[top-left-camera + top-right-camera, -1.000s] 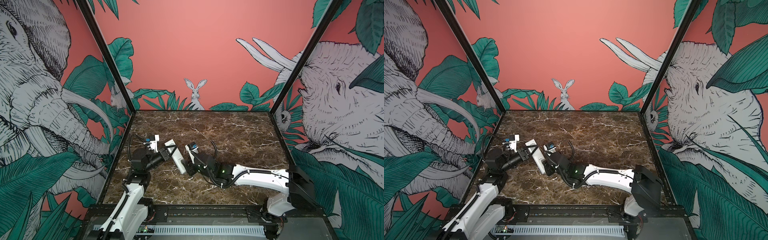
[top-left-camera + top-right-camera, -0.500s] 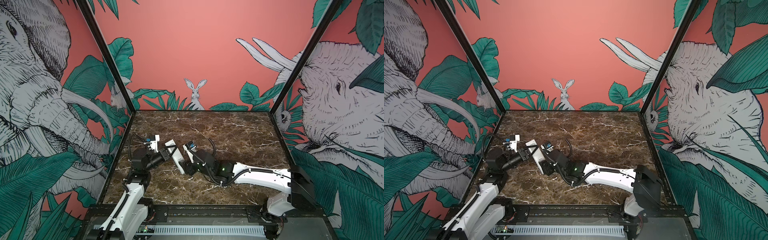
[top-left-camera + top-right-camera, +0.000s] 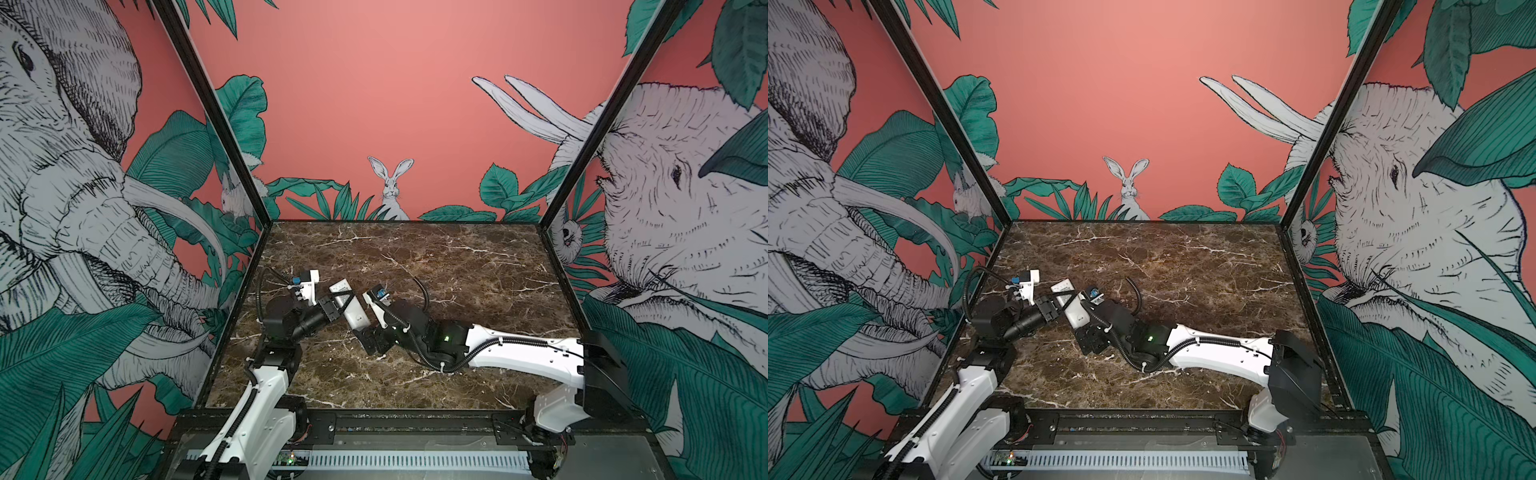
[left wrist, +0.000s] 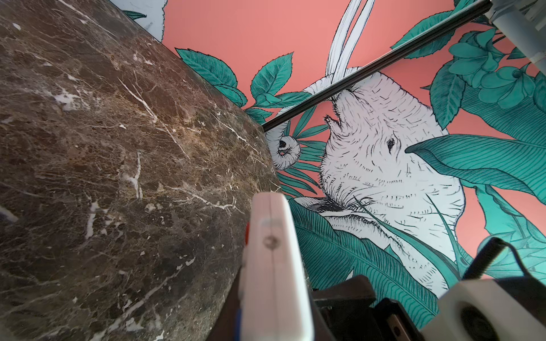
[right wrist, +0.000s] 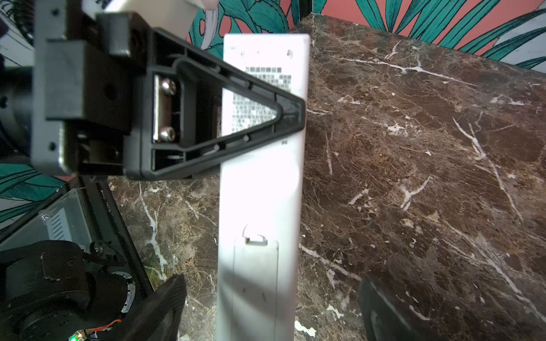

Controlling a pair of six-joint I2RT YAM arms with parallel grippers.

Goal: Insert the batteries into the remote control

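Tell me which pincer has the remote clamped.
The left pincer: it is shut across the remote's printed back. The right pincer stands open, its fingers either side of the battery cover, clear of it.

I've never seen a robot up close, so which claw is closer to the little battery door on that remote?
Right. The right gripper stands open on either side of the battery door; the left gripper clamps the remote nearer its other end.

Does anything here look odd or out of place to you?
Nothing looks spilled or broken. The remote control is held up at a tilt by the left gripper. Its battery cover is shut, and no batteries show in any view.
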